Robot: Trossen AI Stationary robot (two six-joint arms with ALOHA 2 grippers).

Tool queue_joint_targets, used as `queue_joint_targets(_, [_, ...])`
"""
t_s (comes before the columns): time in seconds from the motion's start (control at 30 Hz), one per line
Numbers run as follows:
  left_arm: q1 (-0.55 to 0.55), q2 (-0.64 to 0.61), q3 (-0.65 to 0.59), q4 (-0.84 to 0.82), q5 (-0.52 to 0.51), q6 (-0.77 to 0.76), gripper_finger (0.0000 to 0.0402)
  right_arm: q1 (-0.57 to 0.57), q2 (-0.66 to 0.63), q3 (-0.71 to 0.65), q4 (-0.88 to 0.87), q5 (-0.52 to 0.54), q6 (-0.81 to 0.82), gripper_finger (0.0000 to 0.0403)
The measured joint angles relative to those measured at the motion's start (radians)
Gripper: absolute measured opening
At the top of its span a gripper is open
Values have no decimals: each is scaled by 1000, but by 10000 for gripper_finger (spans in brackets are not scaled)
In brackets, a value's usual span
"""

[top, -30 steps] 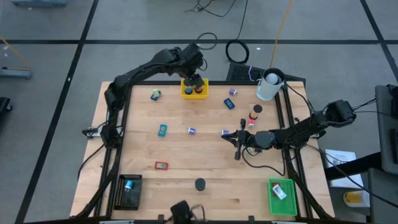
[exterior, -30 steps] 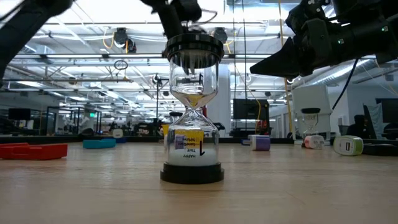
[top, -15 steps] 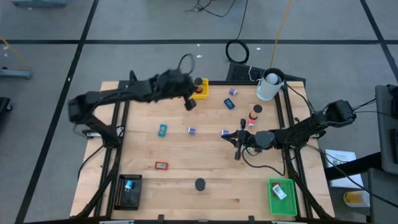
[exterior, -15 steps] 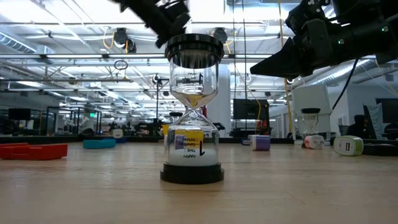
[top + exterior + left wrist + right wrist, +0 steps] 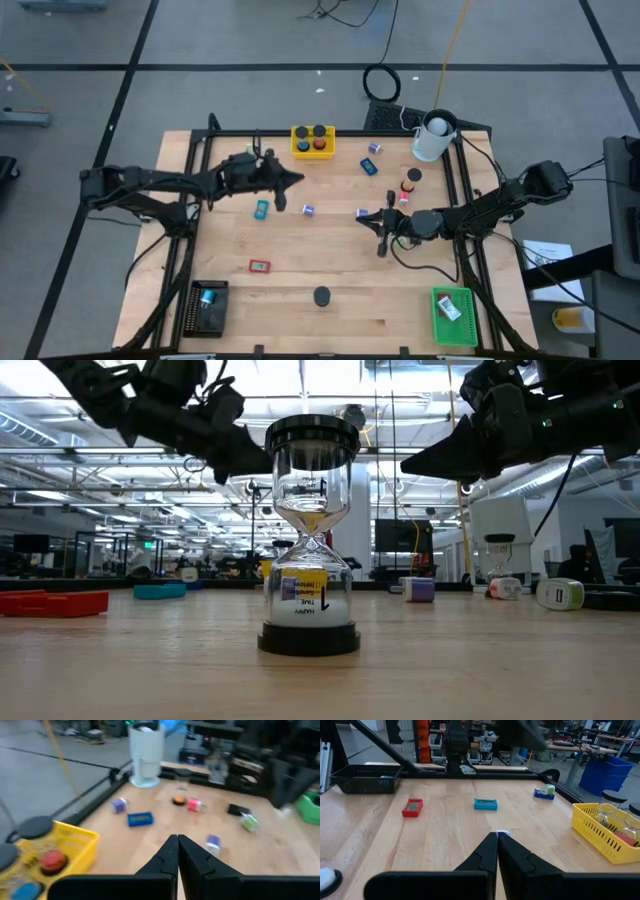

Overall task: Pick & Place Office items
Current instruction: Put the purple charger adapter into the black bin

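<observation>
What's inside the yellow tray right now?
The yellow tray holds two black-capped hourglass sand timers, one with red and one with blue. Anything beneath them is hidden.

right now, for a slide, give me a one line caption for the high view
Left gripper shut above the table near the yellow tray; right gripper shut mid-table among scattered office items.

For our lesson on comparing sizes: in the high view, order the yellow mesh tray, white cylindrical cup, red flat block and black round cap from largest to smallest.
1. Yellow mesh tray
2. White cylindrical cup
3. Red flat block and black round cap: look alike, unranked.
</observation>
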State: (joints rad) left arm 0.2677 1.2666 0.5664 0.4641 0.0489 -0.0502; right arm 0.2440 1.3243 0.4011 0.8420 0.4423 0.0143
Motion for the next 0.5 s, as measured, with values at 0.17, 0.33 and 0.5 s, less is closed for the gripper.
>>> queue_joint_targets(0.17, [-99,3,-86,91,-61,52,4,0,0,0,-1,0,-4,8])
queue_joint_targets(0.33, [-216,2,-190,297,-102,80,13,0,0,0,-1,1,-18,8])
queue_joint_targets(0.5, [-294,2,-252,340,-182,45,18,0,0,0,-1,1,-19,8])
